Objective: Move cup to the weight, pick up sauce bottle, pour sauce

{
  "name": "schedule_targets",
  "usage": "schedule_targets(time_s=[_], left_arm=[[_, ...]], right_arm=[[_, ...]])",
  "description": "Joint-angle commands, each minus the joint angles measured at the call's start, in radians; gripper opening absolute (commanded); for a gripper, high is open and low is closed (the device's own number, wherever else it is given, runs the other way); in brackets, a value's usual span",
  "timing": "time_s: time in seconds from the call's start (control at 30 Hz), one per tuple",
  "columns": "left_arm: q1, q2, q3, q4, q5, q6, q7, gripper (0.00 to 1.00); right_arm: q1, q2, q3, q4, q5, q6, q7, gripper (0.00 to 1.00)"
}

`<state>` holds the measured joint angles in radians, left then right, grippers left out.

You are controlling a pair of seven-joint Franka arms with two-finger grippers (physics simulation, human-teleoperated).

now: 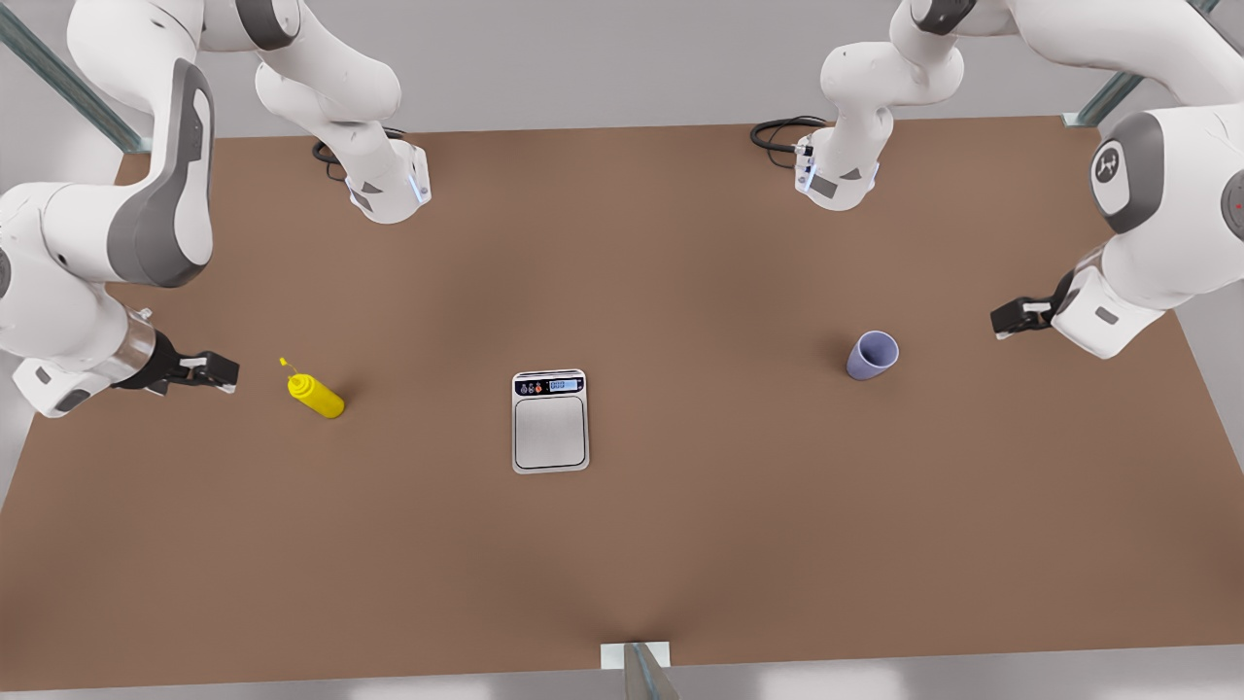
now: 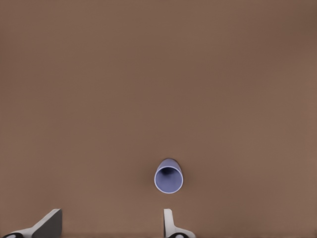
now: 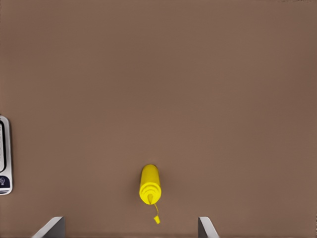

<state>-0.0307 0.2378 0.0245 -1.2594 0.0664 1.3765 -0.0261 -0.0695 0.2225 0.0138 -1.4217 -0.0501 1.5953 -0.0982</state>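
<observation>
The cup stood upright on the bench just off the left hand, fingers spread and empty, well apart from the weight; the right hand, also spread, waited beside the bottle.

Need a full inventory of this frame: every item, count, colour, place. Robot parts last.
small lavender-blue tapered cup: 1, lavender-blue, upright on the table toward the front view's right, apart from the scale.
bright yellow squeeze sauce bottle: 1, yellow, on the table toward the front view's left.
flat silver digital kitchen scale: 1, silver with grey plate, table centre, nothing on it.
brown table: 1, brown.
left gripper: 1, dark, beside the cup, jaws open.
right gripper: 1, dark, beside the bottle, jaws open.
</observation>
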Motion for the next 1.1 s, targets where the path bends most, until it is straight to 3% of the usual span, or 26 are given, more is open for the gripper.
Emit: schedule_targets(time_s=[0.0, 0.07, 0.1, 0.23, 0.3, 0.43, 0.7, 0.8, 1.07], left_arm=[[0.0, 0.0, 0.0, 0.0, -0.002, -0.001, 0.0, 1.0], [0.0, 0.012, 0.002, -0.011, -0.008, -0.036, -0.002, 1.0], [0.0, 0.014, 0.002, -0.124, 0.004, -0.056, 0.018, 1.0], [0.0, -0.061, 0.06, -0.575, -0.045, 0.426, 0.025, 1.0], [0.0, -0.117, 0.086, -0.782, -0.046, 0.656, 0.025, 1.0], [-0.008, -0.114, 0.078, -0.885, -0.066, 0.739, 0.026, 1.0], [-0.044, -0.054, 0.069, -0.89, -0.106, 0.76, 0.029, 1.0], [-0.044, -0.1, 0.069, -1.008, -0.106, 0.863, 0.034, 1.0], [-0.055, -0.061, 0.069, -1.02, -0.108, 0.874, 0.034, 1.0]], right_arm=[[-0.003, 0.0, 0.001, 0.0, 0.003, -0.002, -0.021, 1.0], [-0.044, 0.001, -0.002, -0.026, 0.122, -0.008, -0.272, 1.0], [-0.067, 0.012, -0.002, -0.036, 0.156, -0.014, -0.415, 1.0], [-0.245, 0.018, -0.003, -0.158, 0.363, -0.017, -1.018, 1.0], [-0.352, -0.041, -0.005, -0.388, 0.467, 0.159, -1.299, 1.0], [-0.463, -0.034, -0.005, -0.637, 0.74, 0.376, -1.84, 1.0], [-0.581, 0.112, -0.005, -0.761, 0.969, 0.356, -2.336, 1.0], [-0.616, 0.195, -0.005, -0.761, 1.035, 0.331, -2.404, 1.0], [-0.602, 0.271, 0.003, -0.755, 1.059, 0.324, -2.437, 1.0]])
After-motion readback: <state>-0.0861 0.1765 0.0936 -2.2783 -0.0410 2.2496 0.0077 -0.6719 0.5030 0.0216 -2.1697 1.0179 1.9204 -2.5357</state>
